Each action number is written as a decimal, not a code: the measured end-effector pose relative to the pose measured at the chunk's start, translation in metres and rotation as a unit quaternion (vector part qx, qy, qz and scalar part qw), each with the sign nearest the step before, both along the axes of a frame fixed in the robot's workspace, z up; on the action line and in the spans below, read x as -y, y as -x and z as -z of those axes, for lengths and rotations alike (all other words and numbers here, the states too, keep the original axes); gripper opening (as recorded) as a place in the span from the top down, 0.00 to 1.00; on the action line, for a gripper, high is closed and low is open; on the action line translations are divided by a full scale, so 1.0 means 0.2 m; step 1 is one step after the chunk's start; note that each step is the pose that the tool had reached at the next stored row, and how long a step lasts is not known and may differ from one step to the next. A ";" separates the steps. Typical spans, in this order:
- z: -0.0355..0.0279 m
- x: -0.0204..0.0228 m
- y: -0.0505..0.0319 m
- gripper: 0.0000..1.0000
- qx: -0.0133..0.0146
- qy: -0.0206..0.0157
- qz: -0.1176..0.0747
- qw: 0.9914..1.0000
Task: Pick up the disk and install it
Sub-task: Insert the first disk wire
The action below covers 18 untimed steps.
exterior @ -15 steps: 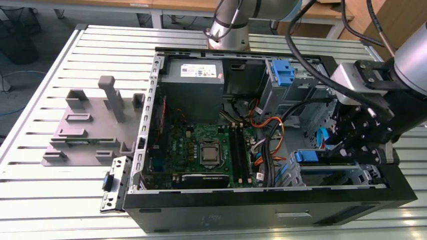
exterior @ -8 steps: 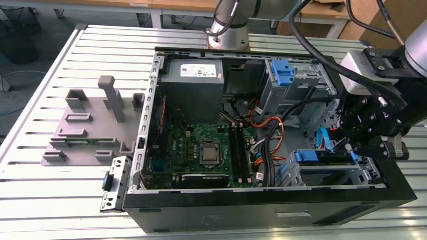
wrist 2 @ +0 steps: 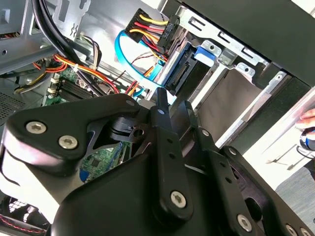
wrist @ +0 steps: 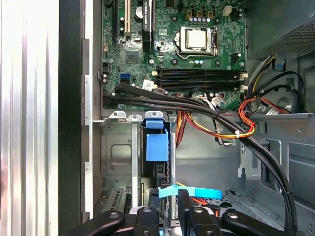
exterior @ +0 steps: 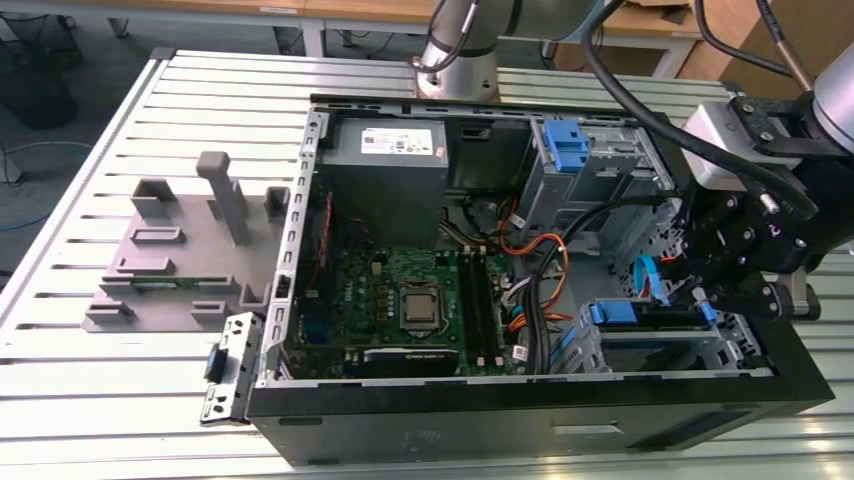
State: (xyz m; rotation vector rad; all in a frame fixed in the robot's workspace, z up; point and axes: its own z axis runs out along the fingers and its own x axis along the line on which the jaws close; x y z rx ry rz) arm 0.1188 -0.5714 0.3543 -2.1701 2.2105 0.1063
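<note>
Broadly, the open computer case [exterior: 534, 425] is seen lying on its side on the slatted table [exterior: 80, 400]. Toward the exterior view's right, the drive cage [exterior: 674, 345] is set inside it. The disk [wrist: 156, 146] is lodged on edge in that cage, with its blue carrier tab showing. In the second wrist view, a wired power plug [wrist 2: 150, 25] and a blue data cable [wrist 2: 125, 55] are seen at the disk's connector end. The gripper [wrist: 169, 195] is held just over that end; whether it is clenched or released cannot be told. The disk is judged dense, rigid, smooth-skinned and sensitive to knocks. It is best taken by its long flat flanks or carrier frame, never by the connectors.
</note>
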 end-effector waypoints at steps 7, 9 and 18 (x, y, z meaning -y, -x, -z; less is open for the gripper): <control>-0.006 0.000 0.000 0.71 0.000 0.000 0.000 1.000; -0.006 0.000 -0.001 0.71 0.000 0.000 0.000 1.000; -0.005 -0.003 -0.023 0.71 0.000 0.000 0.000 1.000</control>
